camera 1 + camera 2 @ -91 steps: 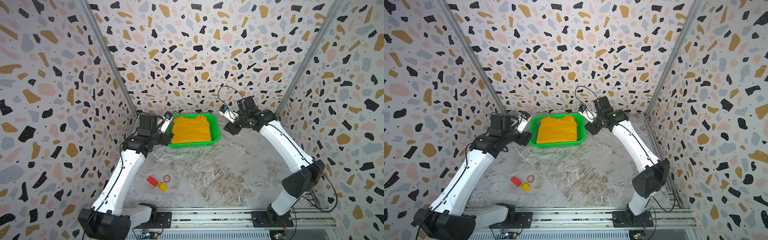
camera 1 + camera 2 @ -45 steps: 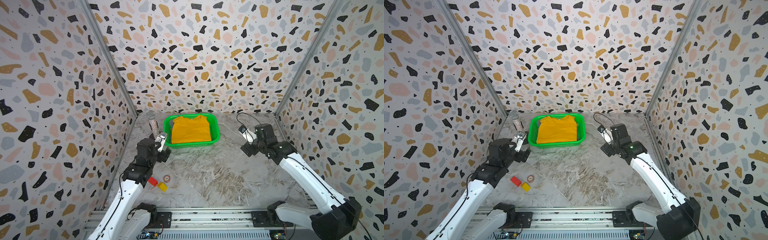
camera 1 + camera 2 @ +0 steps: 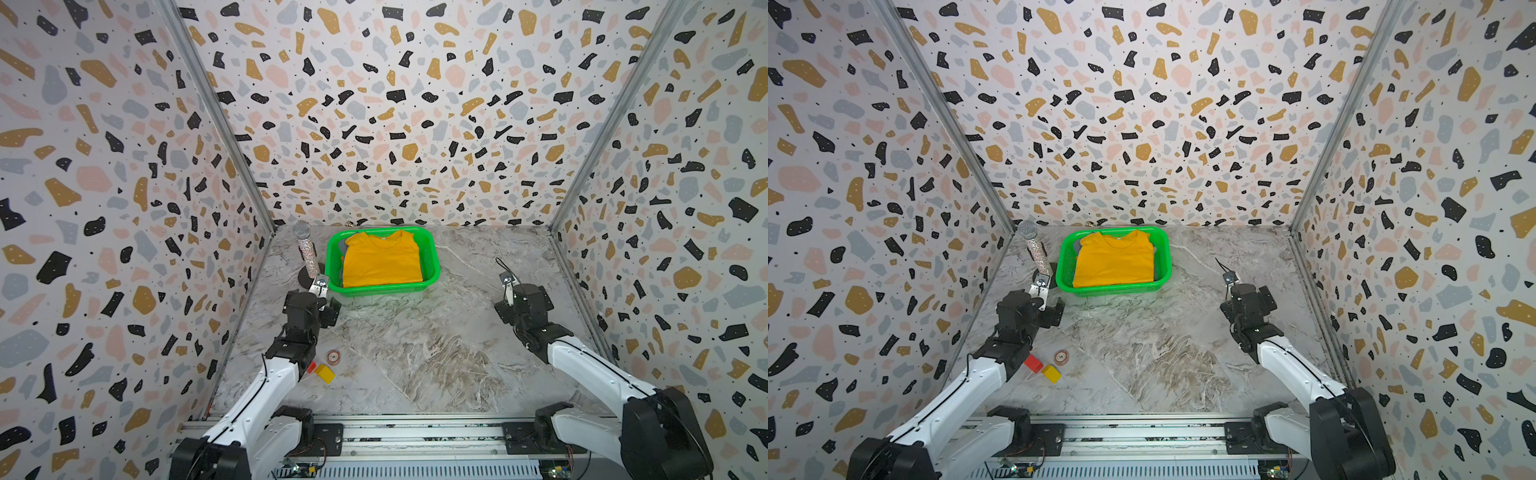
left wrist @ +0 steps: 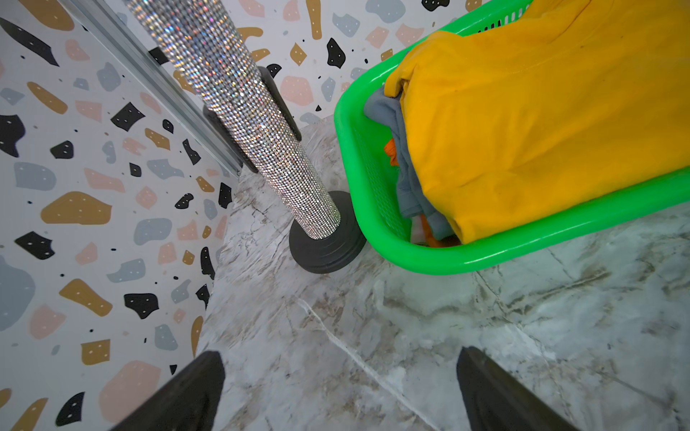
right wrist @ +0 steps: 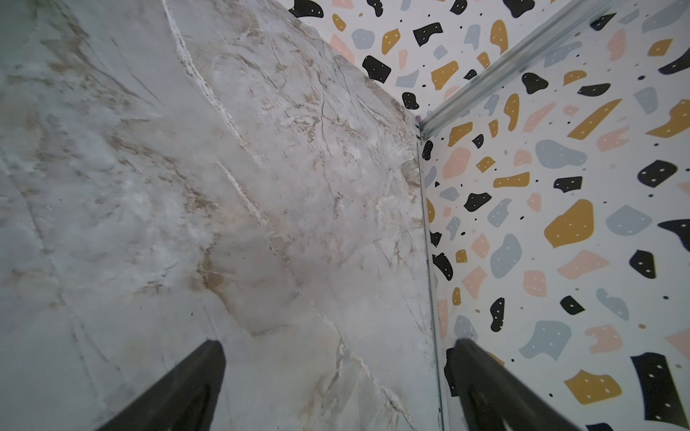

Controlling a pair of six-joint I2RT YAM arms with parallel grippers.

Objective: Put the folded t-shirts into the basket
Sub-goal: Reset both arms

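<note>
The green basket (image 3: 386, 289) (image 3: 1115, 289) stands at the back of the marble table in both top views. A mustard yellow folded t-shirt (image 3: 382, 262) (image 3: 1115, 262) lies on top inside it. In the left wrist view the yellow shirt (image 4: 541, 123) covers a grey-blue one (image 4: 397, 123), with bits of orange cloth (image 4: 391, 151) below, inside the basket's rim (image 4: 485, 255). My left gripper (image 4: 339, 358) (image 3: 326, 309) hangs open over bare table just before the basket's front left corner. My right gripper (image 5: 336, 345) (image 3: 505, 309) is open and empty near the right wall.
A glittering microphone (image 3: 307, 253) (image 4: 242, 112) on a black round base stands against the basket's left side. A red block (image 3: 1033, 363), a yellow block (image 3: 1052, 373) and a small round disc (image 3: 1061, 356) lie by my left arm. Patterned walls close in three sides.
Both arms have drawn back from the basket's sides toward the front of the table and lowered. The yellow shirt has stayed in the basket.
</note>
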